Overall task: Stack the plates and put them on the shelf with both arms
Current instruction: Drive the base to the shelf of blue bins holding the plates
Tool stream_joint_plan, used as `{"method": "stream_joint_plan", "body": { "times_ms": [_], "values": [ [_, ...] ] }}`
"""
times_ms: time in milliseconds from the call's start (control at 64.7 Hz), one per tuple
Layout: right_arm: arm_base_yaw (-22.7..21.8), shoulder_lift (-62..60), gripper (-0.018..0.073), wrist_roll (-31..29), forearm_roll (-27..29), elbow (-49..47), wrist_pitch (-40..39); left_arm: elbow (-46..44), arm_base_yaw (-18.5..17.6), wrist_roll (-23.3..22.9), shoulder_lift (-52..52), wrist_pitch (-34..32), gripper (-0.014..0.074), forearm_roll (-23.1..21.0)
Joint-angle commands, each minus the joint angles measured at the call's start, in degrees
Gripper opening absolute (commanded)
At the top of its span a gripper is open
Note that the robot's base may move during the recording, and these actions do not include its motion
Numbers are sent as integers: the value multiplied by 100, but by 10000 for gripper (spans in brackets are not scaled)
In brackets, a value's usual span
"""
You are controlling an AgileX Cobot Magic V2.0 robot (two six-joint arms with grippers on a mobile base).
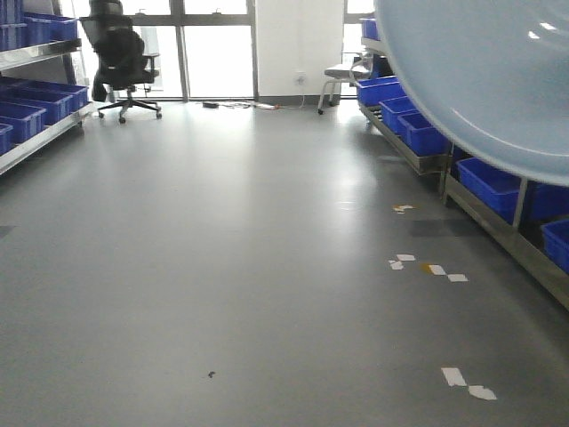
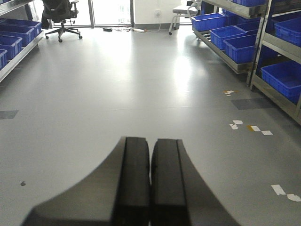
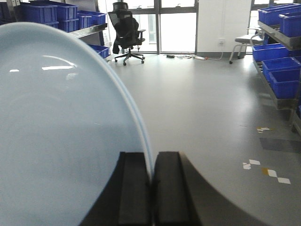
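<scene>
Grey floor (image 1: pixel 222 267), blue crates (image 1: pixel 391 93) alongside; right gripper (image 3: pixel 151 162) pinches plates (image 3: pixel 61 132) by rim, held in air, likely slick, brittle, wanting opposite-rim support; left gripper (image 2: pixel 150 146) closed, empty.

My right fingers (image 3: pixel 134 188) are matte black against the plates (image 3: pixel 61 132), which are pale bluish-white and glossy with white glints. My left fingers (image 2: pixel 134 183) are the same black. The floor (image 2: pixel 141 84) is plain grey, flecked with white tape scraps (image 2: pixel 282 190) and one yellow-orange bit (image 2: pixel 254 128). The crates (image 2: pixel 237 44) are deep blue and the office chair (image 2: pixel 59 12) is black.
</scene>
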Motion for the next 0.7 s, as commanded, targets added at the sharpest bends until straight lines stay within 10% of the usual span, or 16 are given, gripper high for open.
{"method": "stream_joint_plan", "body": {
  "times_ms": [0, 680],
  "values": [
    [-19, 9, 57, 7, -34, -189, -584, -169, -39, -54, 50, -489, 82, -18],
    [-19, 9, 57, 7, -34, -189, -584, -169, -39, -54, 50, -489, 82, -18]
  ]
}}
